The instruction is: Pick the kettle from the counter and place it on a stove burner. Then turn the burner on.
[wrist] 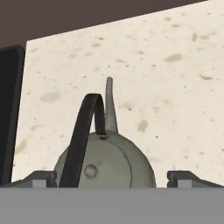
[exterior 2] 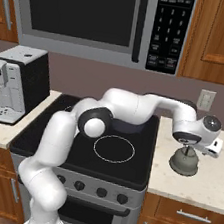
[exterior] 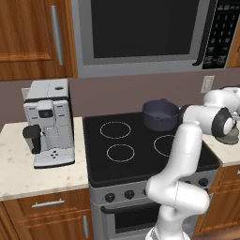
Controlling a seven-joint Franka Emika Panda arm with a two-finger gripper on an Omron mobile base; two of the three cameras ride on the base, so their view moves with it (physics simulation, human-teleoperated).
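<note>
A coffee machine [exterior: 48,123] stands on the counter section left of the stove, below a wood cabinet [exterior: 33,37]. To its right lies the black glass cooktop [exterior: 96,164], under a microwave [exterior: 145,33]. The cooktop carries white ring outlines, among them a small stove burner [exterior: 120,153] at front left, its centre black. A dark blue-grey pot [exterior: 160,115] sits on the rear right of the glass. Black knobs [exterior 2: 79,185] line the front panel of the stove. The arm reaches across the cooktop to the right-hand counter [exterior 2: 210,183], a pale speckled slab. The kettle [exterior 2: 184,162] stands upright on that counter, just beside the cooktop edge and apart from the burners. The gripper [exterior 2: 187,151] hangs directly over the kettle, at the level of its handle. In the hand view the kettle [wrist: 107,162] lies between the two fingers [wrist: 41,178], its dark arched handle [wrist: 83,131] rising in the middle and its spout pointing away from the camera. The fingers are spread wide, one on each side of the kettle body, with a gap to it only at the right finger in the hand view. A wall outlet [exterior 2: 205,100] sits on the backsplash behind the counter.
</note>
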